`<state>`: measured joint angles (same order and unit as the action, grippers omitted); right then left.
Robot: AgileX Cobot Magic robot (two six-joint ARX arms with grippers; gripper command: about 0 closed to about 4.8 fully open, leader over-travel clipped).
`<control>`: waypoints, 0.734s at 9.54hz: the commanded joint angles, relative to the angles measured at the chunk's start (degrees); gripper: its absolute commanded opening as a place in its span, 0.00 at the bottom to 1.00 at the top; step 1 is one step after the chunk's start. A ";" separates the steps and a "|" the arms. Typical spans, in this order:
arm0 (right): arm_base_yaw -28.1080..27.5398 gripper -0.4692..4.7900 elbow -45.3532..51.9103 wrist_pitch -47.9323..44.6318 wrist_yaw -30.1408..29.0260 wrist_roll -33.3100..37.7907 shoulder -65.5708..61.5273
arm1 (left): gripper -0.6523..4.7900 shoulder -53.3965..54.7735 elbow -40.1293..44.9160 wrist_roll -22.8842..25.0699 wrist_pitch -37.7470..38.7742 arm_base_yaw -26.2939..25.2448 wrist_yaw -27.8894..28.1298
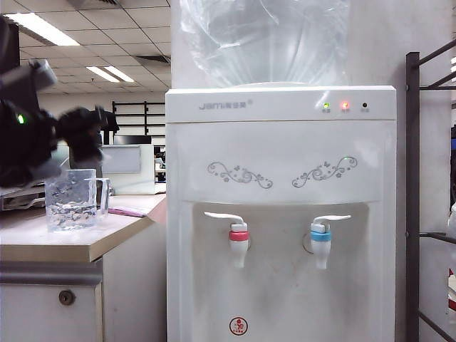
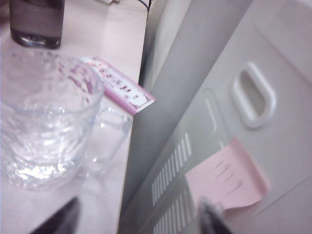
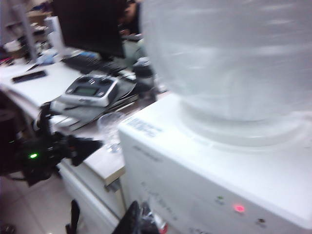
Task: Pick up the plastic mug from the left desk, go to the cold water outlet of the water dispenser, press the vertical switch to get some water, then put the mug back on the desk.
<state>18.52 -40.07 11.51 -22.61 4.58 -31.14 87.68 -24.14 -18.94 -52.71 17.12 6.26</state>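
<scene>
Plastic mug [image 1: 71, 199] stands upright on left table [image 1: 64, 242]. Left hand [image 1: 89, 139] spread, just above it; right hand [image 3: 105, 219] closed and empty, by water dispenser [image 1: 281, 214]. Descend squarely before gripping

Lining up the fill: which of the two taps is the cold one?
The cold water outlet is the tap with the blue collar, nearer the dark rack. The other tap has a red-pink collar and sits on the desk side.
</scene>
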 commanded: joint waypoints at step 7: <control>10.47 0.09 -0.22 -0.57 8.63 -1.64 -1.79 | 0.69 21.05 -15.87 4.15 -5.68 0.00 0.22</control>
<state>28.95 -40.07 11.55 -14.46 3.11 -33.06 108.29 -39.40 -15.03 -57.80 17.10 6.28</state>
